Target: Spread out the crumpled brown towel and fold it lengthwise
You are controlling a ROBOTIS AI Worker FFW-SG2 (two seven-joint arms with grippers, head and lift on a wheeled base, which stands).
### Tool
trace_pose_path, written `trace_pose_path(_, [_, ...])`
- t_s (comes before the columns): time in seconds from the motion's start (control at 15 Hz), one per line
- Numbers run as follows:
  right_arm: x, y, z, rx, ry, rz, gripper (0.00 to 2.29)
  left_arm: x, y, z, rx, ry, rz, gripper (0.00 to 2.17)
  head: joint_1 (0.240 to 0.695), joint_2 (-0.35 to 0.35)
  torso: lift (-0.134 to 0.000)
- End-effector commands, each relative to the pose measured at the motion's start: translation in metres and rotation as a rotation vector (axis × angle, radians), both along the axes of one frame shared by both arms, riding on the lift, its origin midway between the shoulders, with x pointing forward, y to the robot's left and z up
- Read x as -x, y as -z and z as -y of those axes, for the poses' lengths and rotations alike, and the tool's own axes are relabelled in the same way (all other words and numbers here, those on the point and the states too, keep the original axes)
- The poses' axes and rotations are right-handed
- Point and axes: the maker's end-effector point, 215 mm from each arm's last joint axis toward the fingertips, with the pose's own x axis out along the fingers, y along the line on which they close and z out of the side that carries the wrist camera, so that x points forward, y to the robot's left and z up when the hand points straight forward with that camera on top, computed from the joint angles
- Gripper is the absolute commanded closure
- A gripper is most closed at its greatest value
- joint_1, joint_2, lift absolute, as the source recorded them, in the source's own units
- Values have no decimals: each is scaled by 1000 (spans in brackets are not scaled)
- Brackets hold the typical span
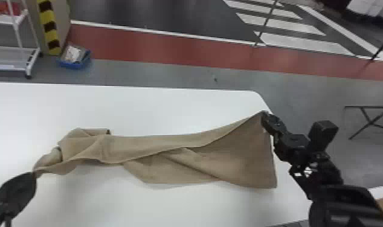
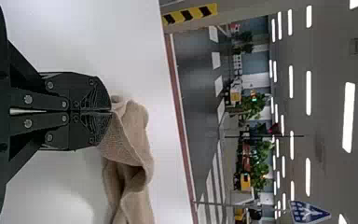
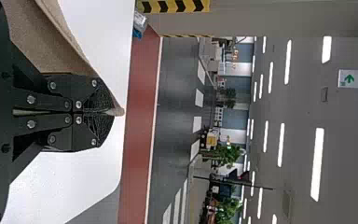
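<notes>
Across tbl [image 1: 169,108], towel [image 1: 163,144], long axis L–R; L gripper [image 1: 33,175] & R gripper [image 1: 264,116] clamped on ends.

So a white counter [image 1: 157,105] is sitting up front, a red strip [image 1: 169,48] is cutting across the floor [image 1: 157,75] beyond, white stripes [image 1: 302,42] are marking a dark lane [image 1: 169,15], a blue bin [image 1: 71,64] is chilling near a white rack [image 1: 33,62], and ceiling lights [image 3: 317,163] are glowing.

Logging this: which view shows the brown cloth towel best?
The head view, showing the brown cloth towel end to end. The left wrist view shows a bunched end in the black left gripper; the right wrist view, a corner in the black right gripper.
</notes>
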Motion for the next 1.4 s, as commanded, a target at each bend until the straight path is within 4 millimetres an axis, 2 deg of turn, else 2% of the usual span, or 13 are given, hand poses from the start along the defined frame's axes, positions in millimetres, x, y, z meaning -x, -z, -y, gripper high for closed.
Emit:
trace_pose_path(0.0, [-1,-18,7,44,-10,-4,1531,-4,-38,-20,-30,-35,46,1447,695,-273,-124])
trace_pose_path(0.13, [2,-33,7,61,-39,-3,1531,-11,-69,-37,-37,-75,95,1447,695,-258,-124])
trace_pose_path(0.27, [8,-57,38,37,-11,25,1531,-19,-88,-55,-38,-105,106,1447,695,-235,-124])
trace_pose_path(0.33, [5,-62,52,19,-2,8,1531,-25,-94,-67,-40,-123,97,1447,695,-234,-124])
trace_pose_path(0.4, [-3,-59,52,24,-29,-22,1531,-36,-97,-69,-25,-126,88,1447,695,-237,-124])
trace_pose_path(0.6, [-43,-50,35,-19,-68,-45,1531,-95,-101,-77,34,-140,88,1447,695,-229,-124])
trace_pose_path(0.8, [-103,-43,-9,-73,-134,-65,1531,-170,-111,-83,75,-163,120,1447,671,-190,-124])
trace_pose_path(0.93, [-150,-64,-26,-58,-152,1,1531,-222,-119,-84,93,-184,132,1447,620,-135,-124])
trace_pose_path(1.0, [-169,-83,-32,-38,-162,45,1531,-248,-131,-86,89,-196,171,1447,599,-120,-124])
trace_pose_path(1.13, [-196,-112,-27,-1,-163,76,1531,-289,-164,-86,62,-221,254,1447,554,-99,-124])
trace_pose_path(1.2, [-206,-131,-25,7,-165,105,1531,-303,-179,-83,69,-219,273,1447,525,-91,-124])
trace_pose_path(1.27, [-214,-155,-17,-10,-155,153,1531,-311,-201,-77,77,-213,303,1447,470,-85,-124])
trace_pose_path(1.33, [-214,-178,-10,-28,-160,213,1531,-312,-213,-75,84,-212,321,1447,446,-87,-124])
